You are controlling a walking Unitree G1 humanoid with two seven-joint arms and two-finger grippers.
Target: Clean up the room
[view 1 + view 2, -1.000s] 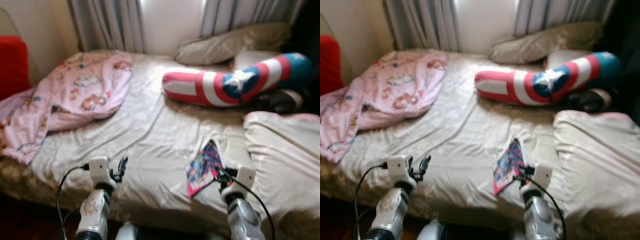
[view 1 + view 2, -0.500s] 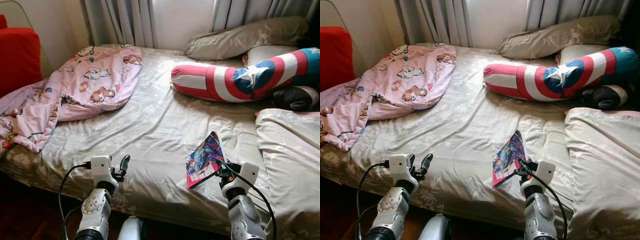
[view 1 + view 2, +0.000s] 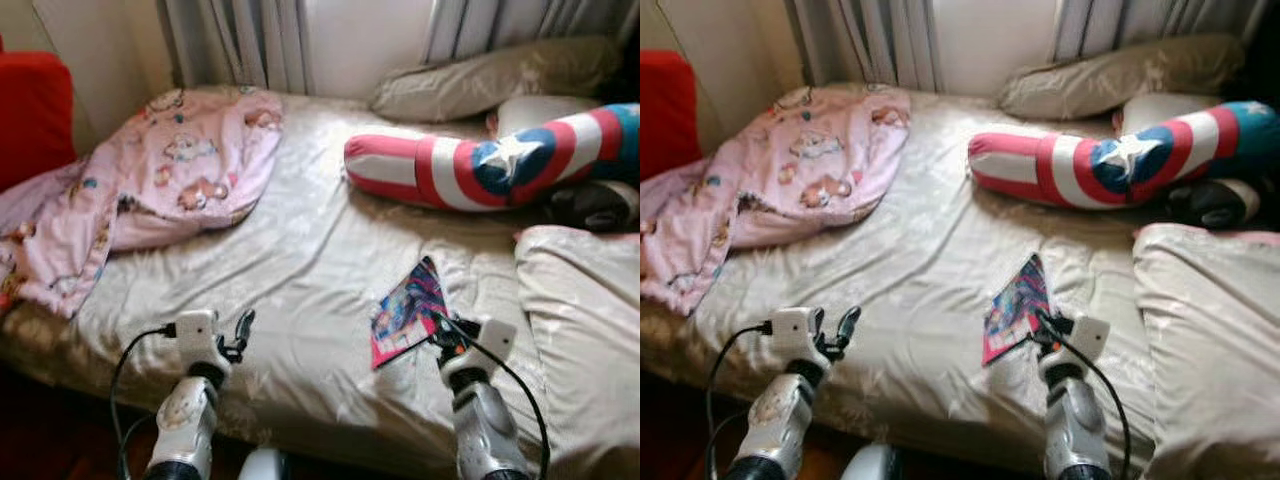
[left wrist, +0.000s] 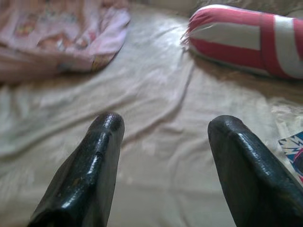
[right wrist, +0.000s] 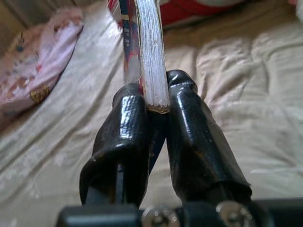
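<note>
A colourful comic book (image 3: 408,310) is held up over the bed's beige sheet (image 3: 310,260), and my right gripper (image 3: 437,329) is shut on its lower corner. In the right wrist view the book's page edge (image 5: 150,56) is pinched between the two black fingers (image 5: 191,142). My left gripper (image 3: 243,330) hovers open over the near edge of the bed with nothing between its fingers (image 4: 90,175). A pink cartoon-print blanket (image 3: 150,190) lies crumpled at the bed's left side. A long red, white and blue star-print bolster (image 3: 480,170) lies across the far right.
A beige pillow (image 3: 490,80) rests against the curtains (image 3: 240,40) at the head of the bed. A pale folded duvet (image 3: 590,330) covers the right near corner. Something red (image 3: 30,110) stands left of the bed. A dark object (image 3: 590,205) sits beneath the bolster.
The camera has shifted slightly and the picture is a little blurred. Both grippers have moved, the right one still holding the comic book.
</note>
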